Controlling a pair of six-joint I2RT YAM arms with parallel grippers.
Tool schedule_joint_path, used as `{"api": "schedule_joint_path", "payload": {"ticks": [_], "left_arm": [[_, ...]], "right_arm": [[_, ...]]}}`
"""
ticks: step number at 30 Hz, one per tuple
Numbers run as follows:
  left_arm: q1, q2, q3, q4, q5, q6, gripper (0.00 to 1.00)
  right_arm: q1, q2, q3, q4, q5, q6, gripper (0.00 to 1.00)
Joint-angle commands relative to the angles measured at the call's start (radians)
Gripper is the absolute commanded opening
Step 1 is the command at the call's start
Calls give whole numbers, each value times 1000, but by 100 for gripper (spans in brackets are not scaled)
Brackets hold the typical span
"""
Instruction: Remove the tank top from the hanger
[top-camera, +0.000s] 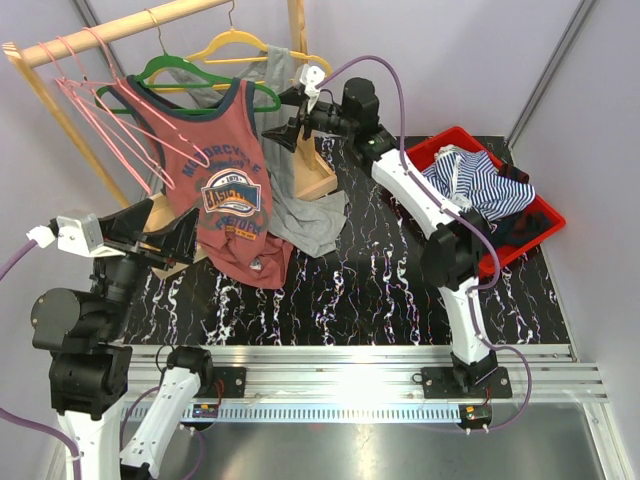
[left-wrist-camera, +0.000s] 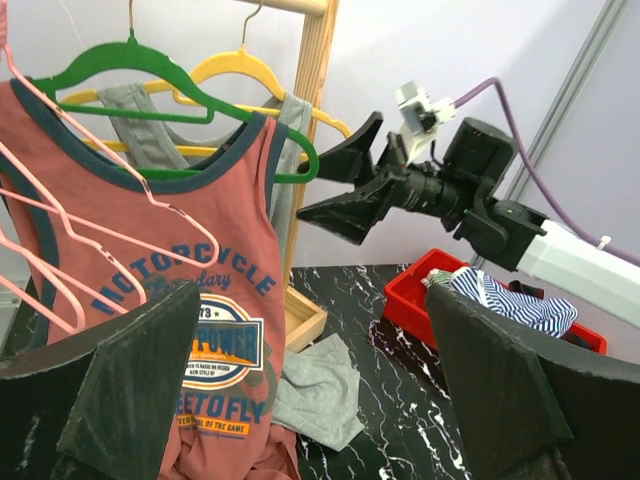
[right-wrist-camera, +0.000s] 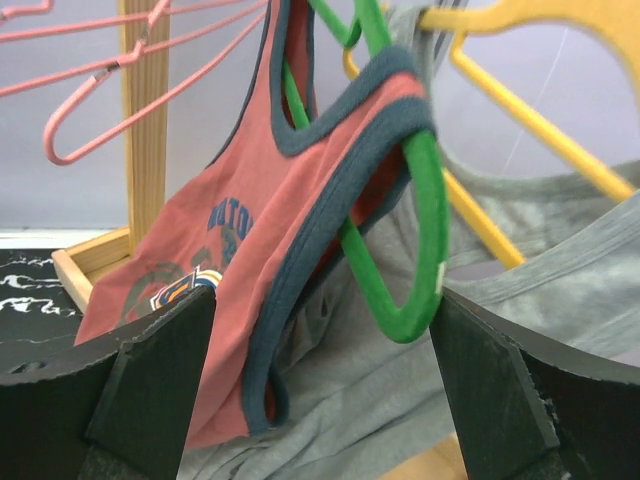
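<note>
- Left hand (top-camera: 163, 236), wide and empty, high beside the tank top (top-camera: 225, 180)
- It hangs long-axis down from the green hanger (top-camera: 190, 70)
- Right hand (top-camera: 282, 116), also wide and empty, faces the strap at the hanger's right tip, best placed to free it

My table (top-camera: 380, 290) is a black slab with white veining. A metal rail (top-camera: 380, 365) runs along its 6 o'clock edge and carries both my bases. At 2 o'clock a red bin (top-camera: 548, 212) stands on the slab, holding striped cloth (top-camera: 475, 185). At 11 o'clock stands the rack's wooden foot (top-camera: 318, 180). A grey cloth (top-camera: 310, 225) lies flat against that foot. The tank top (top-camera: 225, 190) hangs down to the slab at 9 o'clock; contact cannot be confirmed.
</note>
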Motion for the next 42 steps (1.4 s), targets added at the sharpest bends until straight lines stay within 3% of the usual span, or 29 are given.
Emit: {"api": "schedule_joint_path", "payload": {"ticks": [1,8,15,25,31,32,33,42], "left_arm": [[-4,-1,-15,49,-15,-10,99],[-4,13,-2,48,-10,1,99],[-4,17,4,46,-15,-1,99],[-4,36,8,54,-4,-6,99],[-4,40,19,52,1,-7,99],[-4,39,19,51,-1,-7,99],[-4,37,19,52,-1,-9,99],[-4,29,27,57,-1,-21,99]], "right_arm": [[-12,-112,-3,150,-52,-11,94],[-18,24,169,91,-34,63,94],[-16,202,461,29,51,107,94],[-18,229,426,23,52,80,84],[-16,252,441,35,23,83,63],[-18,252,438,43,18,83,34],[-16,250,435,49,23,90,24],[-19,193,387,146,-46,187,5]]}}
